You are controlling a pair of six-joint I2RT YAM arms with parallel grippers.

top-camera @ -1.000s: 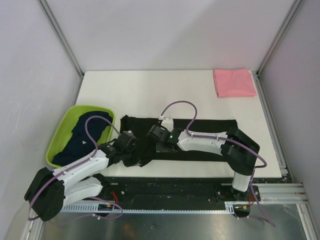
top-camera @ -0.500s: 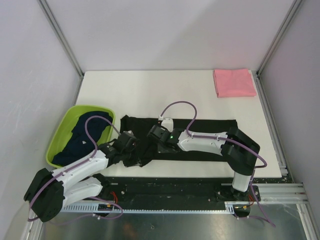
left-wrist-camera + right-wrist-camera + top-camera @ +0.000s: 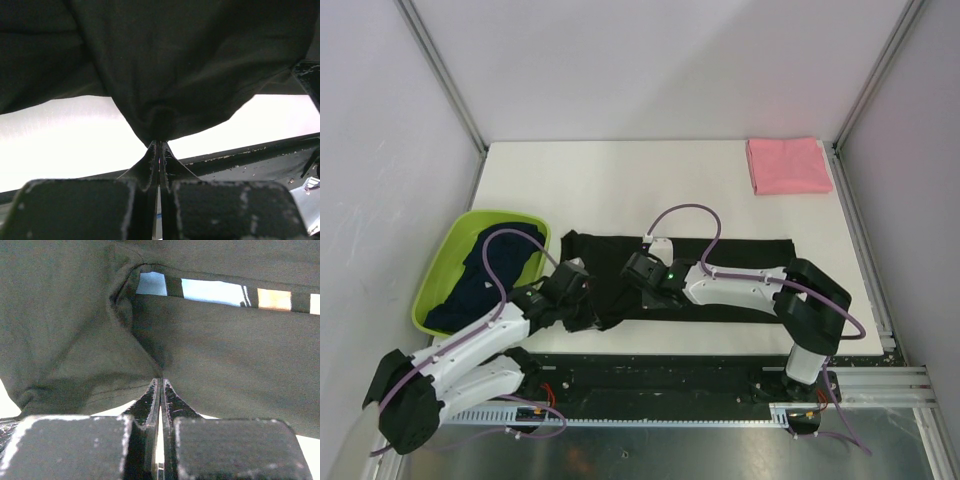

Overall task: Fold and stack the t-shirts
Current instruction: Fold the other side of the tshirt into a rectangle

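The black t-shirt [image 3: 740,252] lies in a long folded band across the front of the table. My left gripper [image 3: 588,318] is shut on its left part near the front edge; the cloth [image 3: 190,65] hangs bunched from the closed tips. My right gripper [image 3: 638,285] is shut on the same shirt a little to the right; the cloth [image 3: 225,370] drapes over its tips, with the blue and brown print [image 3: 215,292] showing through a gap. A folded pink t-shirt [image 3: 788,165] lies at the back right. Dark navy t-shirts [image 3: 485,275] fill the basin.
The lime-green basin [image 3: 438,268] stands at the table's left edge beside my left arm. The black rail [image 3: 700,375] runs along the table's front edge, below both grippers. White tabletop [image 3: 620,185] shows behind the black shirt.
My right gripper has shifted slightly to the right. The left gripper has risen slightly.
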